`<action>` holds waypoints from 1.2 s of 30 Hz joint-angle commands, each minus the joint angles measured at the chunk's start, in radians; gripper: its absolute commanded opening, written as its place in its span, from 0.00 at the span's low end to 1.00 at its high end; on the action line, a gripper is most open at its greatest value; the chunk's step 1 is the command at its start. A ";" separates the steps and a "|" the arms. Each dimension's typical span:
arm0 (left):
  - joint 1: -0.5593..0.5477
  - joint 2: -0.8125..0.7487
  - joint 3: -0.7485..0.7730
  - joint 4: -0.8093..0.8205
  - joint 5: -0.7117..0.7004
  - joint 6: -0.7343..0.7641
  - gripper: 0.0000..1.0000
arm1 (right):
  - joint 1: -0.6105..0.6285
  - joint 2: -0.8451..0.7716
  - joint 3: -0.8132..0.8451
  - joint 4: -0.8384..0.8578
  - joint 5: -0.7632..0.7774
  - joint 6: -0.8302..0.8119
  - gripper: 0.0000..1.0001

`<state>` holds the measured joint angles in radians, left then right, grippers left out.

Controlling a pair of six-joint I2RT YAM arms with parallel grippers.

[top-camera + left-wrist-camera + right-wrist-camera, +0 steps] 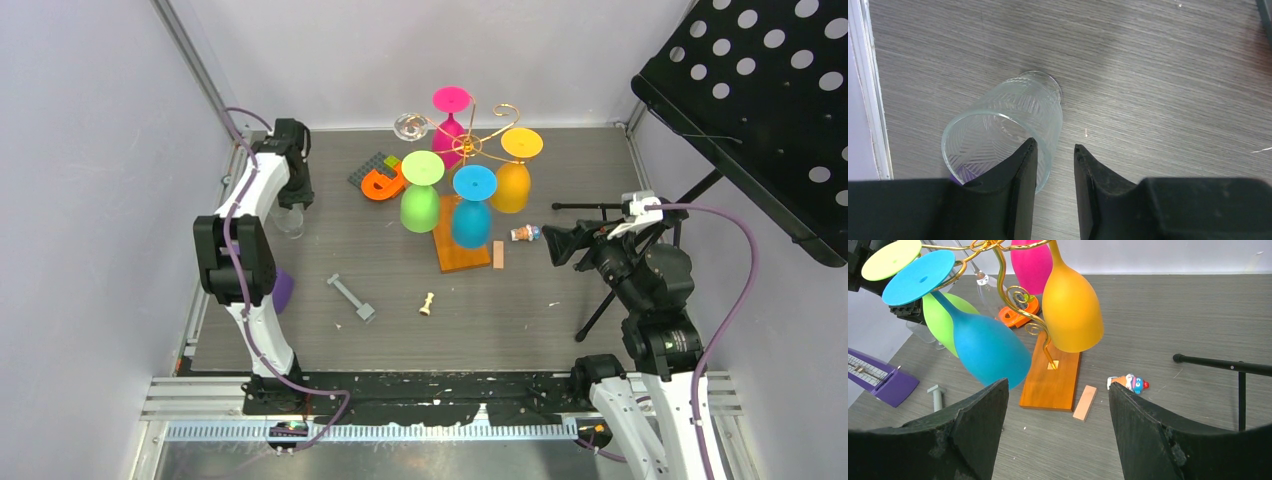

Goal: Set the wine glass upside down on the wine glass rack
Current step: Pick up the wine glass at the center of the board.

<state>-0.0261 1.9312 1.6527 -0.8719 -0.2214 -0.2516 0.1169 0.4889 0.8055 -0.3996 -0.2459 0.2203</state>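
The wine glass rack (pixel 470 145) is a gold wire stand on an orange-brown wooden base (pixel 462 250). Green (pixel 421 190), blue (pixel 472 205), orange (pixel 513 170) and pink (pixel 450 115) wine glasses and a clear one (pixel 408 126) hang upside down on it. The rack's base also shows in the right wrist view (pixel 1050 372). A clear patterned glass (pixel 1003 125) stands upright at the table's left edge (pixel 288 220). My left gripper (pixel 1055 147) is just over it, narrowly open, with its jaws astride the glass's wall. My right gripper (pixel 1058 390) is wide open and empty, right of the rack.
A grey bolt (pixel 350 297), a chess pawn (pixel 427 303), a pink block (pixel 498 254), a small toy (pixel 525 233), an orange piece (pixel 383 182) and a purple device (pixel 883 380) lie around. A black perforated music stand (pixel 760 110) with tripod legs (pixel 600 300) crowds the right side.
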 commanded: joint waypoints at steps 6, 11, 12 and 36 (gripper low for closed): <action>0.012 0.002 -0.014 0.015 -0.027 0.015 0.21 | 0.004 -0.017 0.007 0.006 -0.010 0.004 0.79; 0.012 0.005 -0.024 0.021 -0.030 0.017 0.19 | 0.004 -0.027 0.007 0.000 -0.007 0.002 0.79; 0.012 0.005 -0.027 0.023 -0.030 0.017 0.19 | 0.004 -0.029 0.008 -0.001 -0.007 0.002 0.79; 0.011 -0.186 -0.057 0.008 0.062 -0.013 0.00 | 0.004 -0.028 0.045 -0.016 0.020 -0.011 0.79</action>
<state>-0.0189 1.9106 1.6062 -0.8646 -0.1997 -0.2501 0.1169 0.4625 0.8059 -0.4297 -0.2451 0.2180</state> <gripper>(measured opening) 0.030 0.793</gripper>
